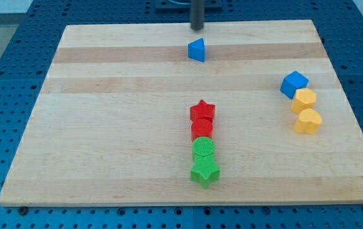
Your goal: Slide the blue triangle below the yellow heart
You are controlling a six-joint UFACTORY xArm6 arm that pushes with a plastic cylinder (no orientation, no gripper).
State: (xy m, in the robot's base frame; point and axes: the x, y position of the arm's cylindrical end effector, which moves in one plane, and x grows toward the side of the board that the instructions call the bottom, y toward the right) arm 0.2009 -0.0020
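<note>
In the camera view, our tip (197, 28) sits at the top edge of the board (105, 127), just above the blue triangle (197, 49) and apart from it. We carry no jaws at all, only a bare rod, so nothing is held. The yellow heart (308, 121) lies far toward the view's right and bottom from our tip, touching a yellow block (304, 100) that sits under a blue cube (293, 84). A red star (202, 112), red block (202, 129), green circle (204, 149) and green star (204, 172) stack in a line well below our tip.

We judge the push is about to begin. Pushing straight down would run the triangle into the red star, so we should come at it from its upper left and steer it diagonally, passing right of the column and left of the heart.
</note>
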